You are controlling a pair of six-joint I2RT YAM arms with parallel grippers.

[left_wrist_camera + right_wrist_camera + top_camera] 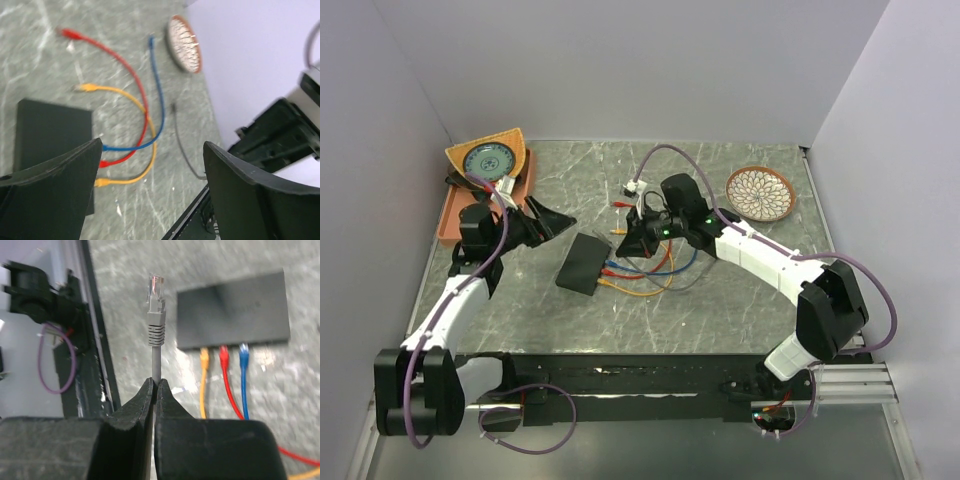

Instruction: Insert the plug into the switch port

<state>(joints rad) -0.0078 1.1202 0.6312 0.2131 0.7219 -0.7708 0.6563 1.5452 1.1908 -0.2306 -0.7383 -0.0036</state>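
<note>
The switch (582,263) is a flat matte-black box lying mid-table. Orange, red and blue cables are plugged into ports along its right side. In the right wrist view the switch (234,310) shows the orange plug (204,356), the red plug (223,355) and the blue plug (244,352) in a row. My right gripper (154,382) is shut on a grey cable just behind its clear plug (155,290), which points toward the switch from its right. In the top view the right gripper (628,238) hovers right of the switch. My left gripper (558,222) is open and empty above the switch (50,130).
An orange tray (455,215) with a teal dish (490,158) stands at the back left. A patterned bowl (761,192) sits at the back right. Loose cable loops (655,272) lie right of the switch. Walls close the left, back and right sides.
</note>
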